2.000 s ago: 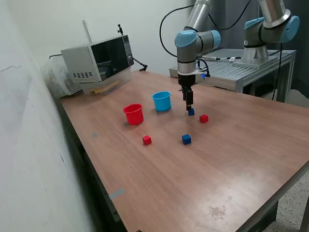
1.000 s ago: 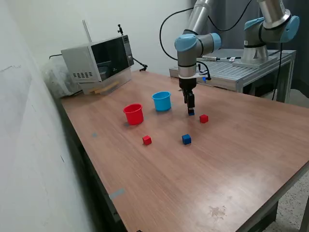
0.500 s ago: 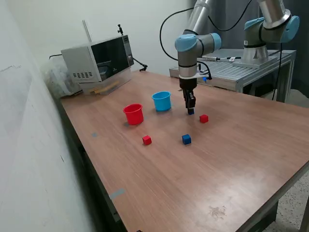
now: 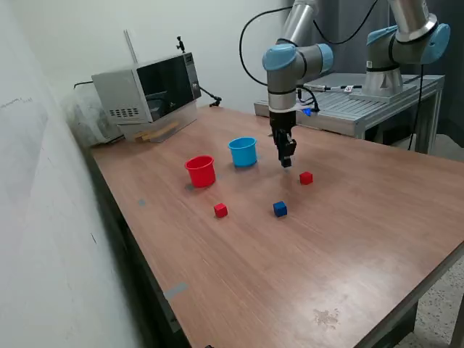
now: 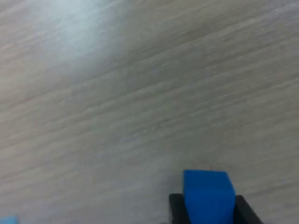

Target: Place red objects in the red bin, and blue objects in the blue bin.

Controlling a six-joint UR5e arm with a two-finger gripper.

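On the exterior view's left, at the back of the brown wooden table [image 4: 341, 239], sits a grey microwave oven with a dark glass door [image 4: 148, 90]; further right stands the small red plastic cup, round and tapered [image 4: 201, 171], upright and open at the top; below it, nearer the camera, one small solid red cube [image 4: 220, 210] lies on the table surface, apart from the cup; next comes the small light blue plastic cup of the same shape [image 4: 243, 151], upright, just beside the red cup but not touching it; to its right hangs the black two-finger gripper [image 4: 286, 161] of the blue-jointed arm, pointing straight down, near the blue cup and lifted off the table; its jaws are clamped on a small dark blue cube [image 5: 208, 195], which the wrist view shows pinched between the two black fingers [image 5: 176, 212] above bare wood grain; below the gripper a second small dark blue cube [image 4: 280, 209] rests on the table, near the first red cube; furthest right, a second small red cube [image 4: 306, 177] lies just beside the gripper.
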